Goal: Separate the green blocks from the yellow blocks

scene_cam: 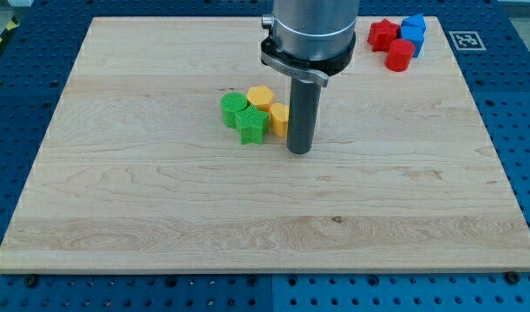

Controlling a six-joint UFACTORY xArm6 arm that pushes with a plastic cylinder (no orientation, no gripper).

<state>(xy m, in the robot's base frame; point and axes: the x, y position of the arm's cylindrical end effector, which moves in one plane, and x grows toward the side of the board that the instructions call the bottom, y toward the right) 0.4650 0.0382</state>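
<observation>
Apparently my tip just beside the yellow block; no readable writing.

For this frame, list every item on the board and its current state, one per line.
my tip: down on the board, just right of the yellow-green cluster.
green cylinder: touching the green star.
green star: against both yellow blocks, not separated.
yellow cylinder: in the cluster, behind the star.
yellow block: beside my tip.
red blocks: grouped at the view's top right.
blue block: touching the red ones.
</observation>
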